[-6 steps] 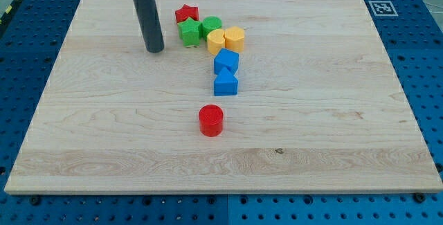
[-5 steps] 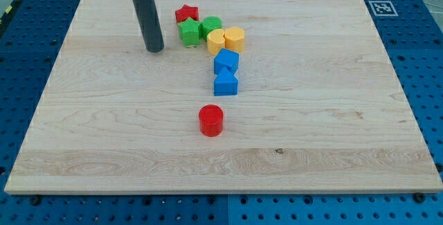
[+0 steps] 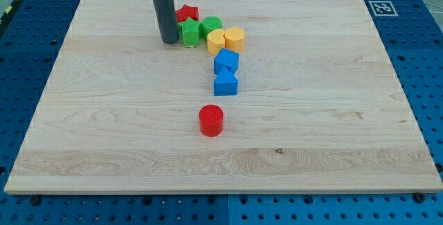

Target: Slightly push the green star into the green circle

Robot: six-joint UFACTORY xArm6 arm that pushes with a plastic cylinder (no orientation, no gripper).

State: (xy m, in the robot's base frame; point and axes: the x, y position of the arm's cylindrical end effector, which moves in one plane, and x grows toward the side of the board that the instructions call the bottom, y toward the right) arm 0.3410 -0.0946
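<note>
My tip rests on the bench just to the view's left of the green star, close against it. The star sits beside the green circle on its right, with the red star just above. My end effector is a plain rod with nothing to open or close.

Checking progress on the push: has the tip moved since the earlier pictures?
Yes. My tip has slid toward the view's right, closing on the green star, which sits unmoved against the green circle.
</note>
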